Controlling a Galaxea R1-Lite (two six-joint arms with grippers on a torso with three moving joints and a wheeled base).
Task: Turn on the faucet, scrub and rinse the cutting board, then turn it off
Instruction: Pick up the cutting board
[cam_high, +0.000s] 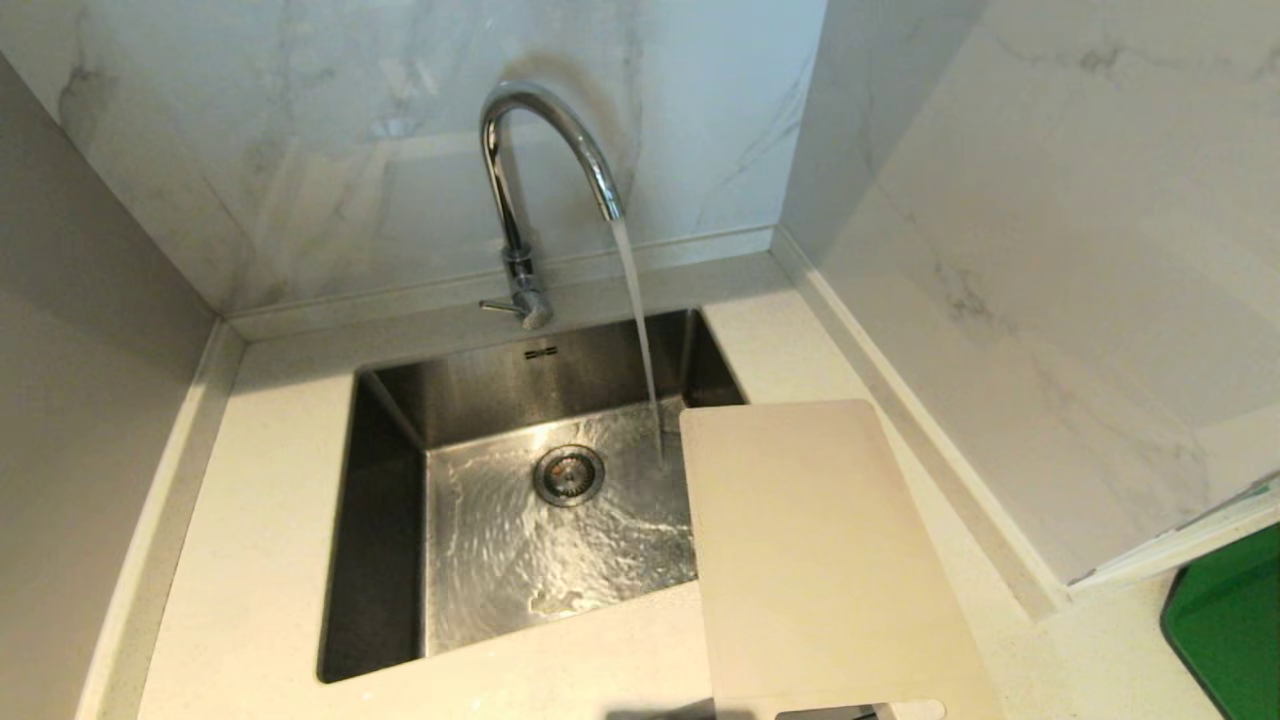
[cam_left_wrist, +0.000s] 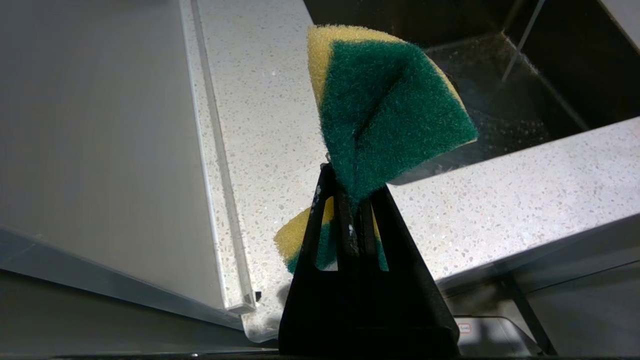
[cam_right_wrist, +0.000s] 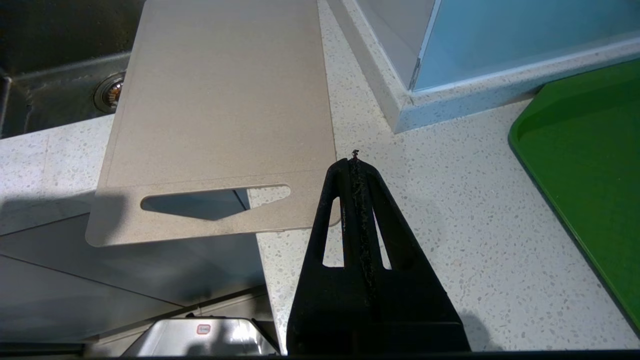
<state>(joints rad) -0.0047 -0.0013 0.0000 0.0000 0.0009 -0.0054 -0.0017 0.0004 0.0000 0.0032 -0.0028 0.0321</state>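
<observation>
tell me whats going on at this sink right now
Water is running from the tall chrome gooseneck faucet into the steel sink. The cream-white plastic cutting board lies on the counter at the sink's right edge, partly overhanging the basin, clear of the stream. The left gripper is shut on a green-and-yellow sponge. The right gripper is shut and empty beside the board's handle end.

Bright, even light falling from overhead in my head view; marble wall (cam_high: 330, 200) showing soft pale reflections. Chrome faucet (cam_high: 545, 180) catching sharp highlights, water in sink (cam_high: 380, 520) glinting. Straight edges bowing toward frame borders. My left fingers (cam_left_wrist: 345, 220) reading as black silhouette. My right fingers (cam_right_wrist: 357, 210) equally dark, throwing faint shadow on countertop (cam_right_wrist: 450, 225). Cutting board (cam_right_wrist: 220, 110) casting shadow under its overhanging end.
</observation>
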